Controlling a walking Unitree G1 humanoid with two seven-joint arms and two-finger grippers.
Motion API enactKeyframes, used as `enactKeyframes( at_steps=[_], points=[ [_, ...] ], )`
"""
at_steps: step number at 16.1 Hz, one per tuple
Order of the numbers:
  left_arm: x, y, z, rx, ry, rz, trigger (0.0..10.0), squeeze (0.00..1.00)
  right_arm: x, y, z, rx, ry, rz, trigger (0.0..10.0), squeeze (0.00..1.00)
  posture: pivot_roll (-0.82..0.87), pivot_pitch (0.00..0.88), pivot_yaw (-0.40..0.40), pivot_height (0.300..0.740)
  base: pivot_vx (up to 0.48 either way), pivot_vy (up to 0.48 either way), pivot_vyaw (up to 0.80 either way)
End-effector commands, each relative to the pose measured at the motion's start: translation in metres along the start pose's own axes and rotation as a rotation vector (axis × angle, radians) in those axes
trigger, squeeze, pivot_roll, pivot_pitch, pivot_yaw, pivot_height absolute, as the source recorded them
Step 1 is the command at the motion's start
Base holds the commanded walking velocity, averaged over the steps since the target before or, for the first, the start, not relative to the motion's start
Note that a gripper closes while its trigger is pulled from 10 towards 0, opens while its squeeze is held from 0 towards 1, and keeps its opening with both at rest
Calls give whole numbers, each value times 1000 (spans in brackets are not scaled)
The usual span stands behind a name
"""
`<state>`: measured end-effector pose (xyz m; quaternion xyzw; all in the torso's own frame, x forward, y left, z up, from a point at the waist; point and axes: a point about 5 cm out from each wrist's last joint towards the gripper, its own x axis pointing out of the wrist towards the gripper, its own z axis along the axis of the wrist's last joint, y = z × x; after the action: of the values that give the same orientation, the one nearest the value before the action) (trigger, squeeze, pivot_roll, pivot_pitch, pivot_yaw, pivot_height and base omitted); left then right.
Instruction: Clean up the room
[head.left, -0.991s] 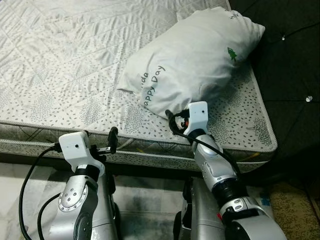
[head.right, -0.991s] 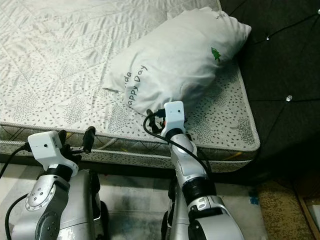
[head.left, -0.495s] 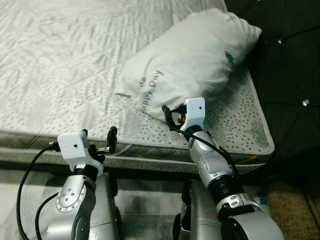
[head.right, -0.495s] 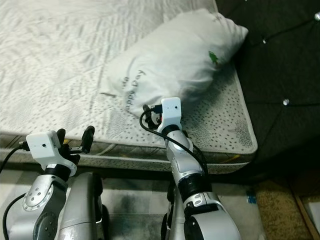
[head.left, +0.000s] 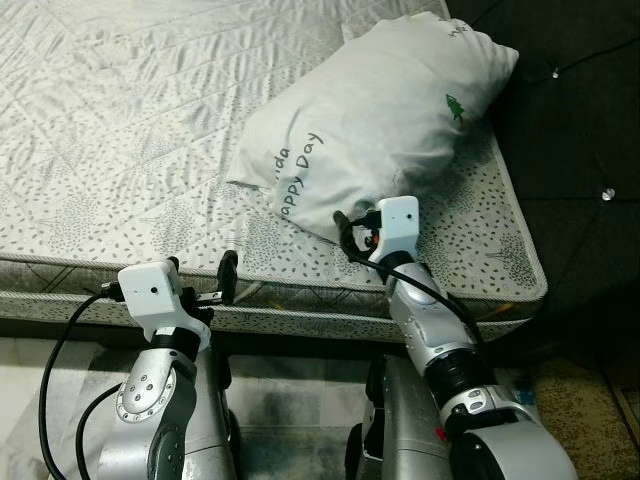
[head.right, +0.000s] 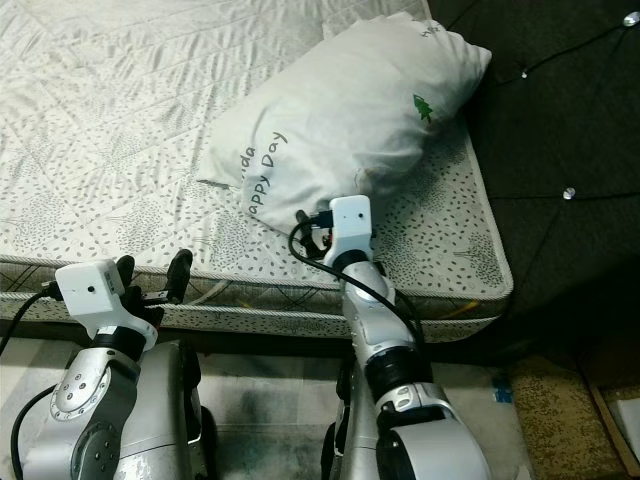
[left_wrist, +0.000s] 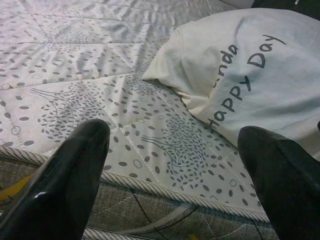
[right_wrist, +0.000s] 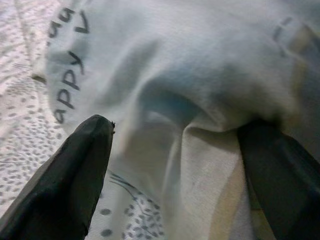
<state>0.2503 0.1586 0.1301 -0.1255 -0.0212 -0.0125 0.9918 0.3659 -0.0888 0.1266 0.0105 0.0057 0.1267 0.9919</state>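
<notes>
A white pillow printed "Happy Day" with a small green tree lies slanted on the right part of the grey-patterned mattress. My right gripper is open and pressed against the pillow's near lower edge. Bunched pillow fabric lies between its two black fingers. In the left eye view its white wrist camera covers only one of the fingers. My left gripper is open at the mattress's front edge, left of the pillow, holding nothing. Its fingers frame the mattress border, with the pillow further ahead.
A dark padded headboard with shiny studs stands right of the bed. The mattress's front edge runs across just ahead of both arms. Pale floor lies below it, and a brown mat at the lower right.
The whole picture swayed a little, so the camera moved. Both grippers keep their places relative to the mattress and the pillow.
</notes>
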Motion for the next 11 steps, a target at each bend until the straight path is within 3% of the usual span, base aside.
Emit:
enactKeyframes(
  at_steps=[1, 6, 9, 11],
  points=[
    [-3, 1, -4, 4, 19, 17, 10000, 0, 1, -8, 0, -6, 6, -36, 10000, 0, 58, 232, -104, 545, 0, 0, 0],
    [-6, 2, -5, 14, 29, 28, 10000, 0, 7, -15, 10, -24, -18, -149, 10000, 0, 86, 239, -98, 545, 0, 0, 0],
    [-6, 5, -3, 23, 35, 33, 10000, 0, 14, -8, 14, -17, -5, -188, 10000, 0, 104, 243, -92, 545, 0, 0, 0],
    [-11, -2, 2, -31, 37, -42, 10000, 0, 21, 8, 20, 28, -5, -193, 10000, 0, 146, 243, -88, 545, 0, 0, 0]
  ],
)
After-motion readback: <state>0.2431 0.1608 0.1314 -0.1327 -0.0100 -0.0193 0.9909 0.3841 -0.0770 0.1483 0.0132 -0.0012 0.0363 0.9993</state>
